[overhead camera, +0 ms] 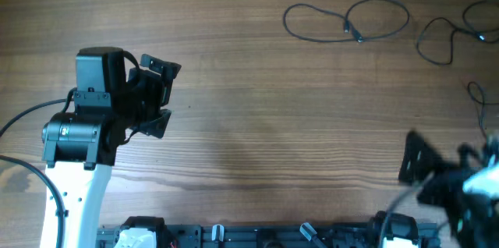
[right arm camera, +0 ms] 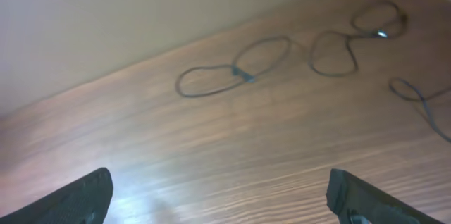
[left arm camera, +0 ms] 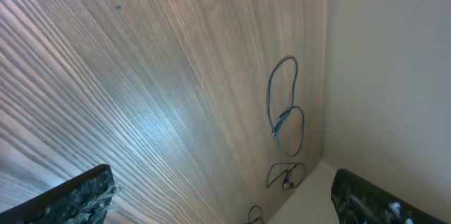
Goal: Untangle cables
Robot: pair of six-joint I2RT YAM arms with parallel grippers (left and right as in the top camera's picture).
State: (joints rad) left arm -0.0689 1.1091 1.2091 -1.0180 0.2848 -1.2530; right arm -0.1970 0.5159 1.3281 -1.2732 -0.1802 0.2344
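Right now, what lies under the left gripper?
Only bare table shows around the open left gripper. No cables are there; they lie far across the table. The wood directly beneath the gripper body is covered.

table [overhead camera: 249, 131]: everything is on it or over it
two-loop cable [overhead camera: 348, 23]: on the table, by its far edge, right of the middle
second cable [overhead camera: 451, 44]: on the table, in its far right corner
third cable [overhead camera: 477, 92]: on the table, at its right edge
left gripper [overhead camera: 162, 96]: over the table's left side
right gripper [overhead camera: 425, 178]: over the table's near right corner
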